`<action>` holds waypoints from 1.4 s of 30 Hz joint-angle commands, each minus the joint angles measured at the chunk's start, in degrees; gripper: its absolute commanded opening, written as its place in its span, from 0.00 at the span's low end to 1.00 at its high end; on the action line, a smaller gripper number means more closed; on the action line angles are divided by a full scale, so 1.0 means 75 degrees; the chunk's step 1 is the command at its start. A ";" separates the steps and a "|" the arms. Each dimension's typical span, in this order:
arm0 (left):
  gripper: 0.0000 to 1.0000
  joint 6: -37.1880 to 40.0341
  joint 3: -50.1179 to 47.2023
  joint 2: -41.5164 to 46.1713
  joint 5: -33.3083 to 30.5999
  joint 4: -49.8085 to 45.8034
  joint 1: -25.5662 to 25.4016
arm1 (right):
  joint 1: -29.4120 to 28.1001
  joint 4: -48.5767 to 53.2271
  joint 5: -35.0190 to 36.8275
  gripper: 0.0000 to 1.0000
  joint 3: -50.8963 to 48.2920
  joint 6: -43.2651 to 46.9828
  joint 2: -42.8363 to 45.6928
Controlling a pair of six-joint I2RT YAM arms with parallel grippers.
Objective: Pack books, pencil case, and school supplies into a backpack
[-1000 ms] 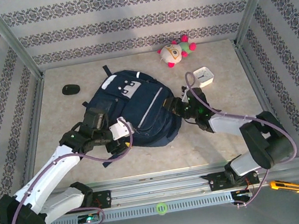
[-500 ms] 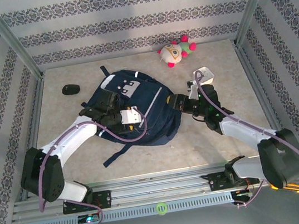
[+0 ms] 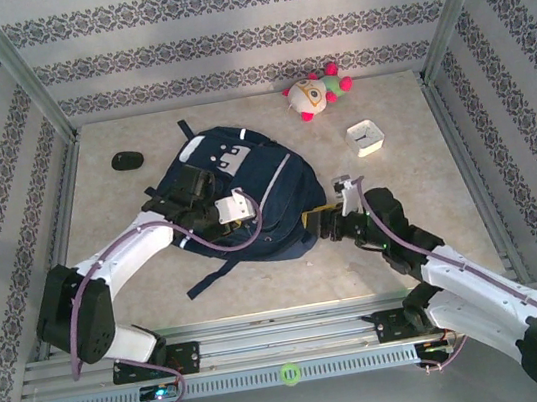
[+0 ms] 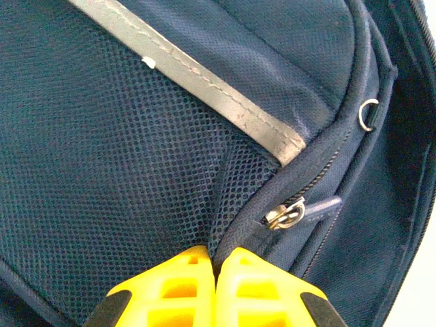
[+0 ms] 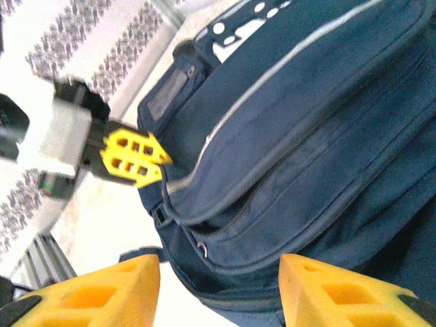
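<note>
Top external, backpack (image 3: 271, 185) lying flat, top end far-left, base near-right

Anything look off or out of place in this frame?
Slightly: the left tool is shut on a fold of the mesh pocket on the backpack, beside the zipper pull rather than on it.

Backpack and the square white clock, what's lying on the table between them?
Nothing. In the top external view, the stretch of table between the backpack and the white clock is bare.
</note>
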State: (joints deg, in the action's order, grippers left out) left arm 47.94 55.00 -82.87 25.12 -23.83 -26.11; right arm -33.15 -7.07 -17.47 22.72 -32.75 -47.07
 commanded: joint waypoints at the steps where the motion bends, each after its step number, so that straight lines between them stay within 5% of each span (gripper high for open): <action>1: 0.00 -0.2216 -0.0287 0.0281 0.0859 0.0480 0.0043 | -0.0472 0.0308 0.0475 0.48 -0.0060 0.0653 0.0065; 8: 0.00 -0.3466 0.0214 -0.0028 0.1187 -0.0021 0.0034 | -0.2020 0.0361 0.1963 0.47 0.0355 0.0793 -0.0281; 19: 0.00 -0.4019 0.0728 -0.0440 0.1744 -0.0650 0.0014 | -0.3434 -0.0044 0.3858 0.51 0.1638 0.0544 -0.2601; 38: 0.00 -0.4600 0.1143 -0.0834 0.2553 -0.1240 0.0023 | -0.3800 -0.0269 0.7160 0.51 0.2621 0.0180 -0.5077; 42: 0.00 -0.4554 0.1107 -0.0765 0.2354 -0.1239 0.0015 | -0.3605 0.0169 0.7520 0.38 0.2706 0.0165 -0.5113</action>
State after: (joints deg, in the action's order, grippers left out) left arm 15.75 62.63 -89.52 40.23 -29.36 -26.13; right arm -62.24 -9.10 31.70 42.26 -30.46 -84.99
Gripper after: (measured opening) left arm 0.038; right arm 0.400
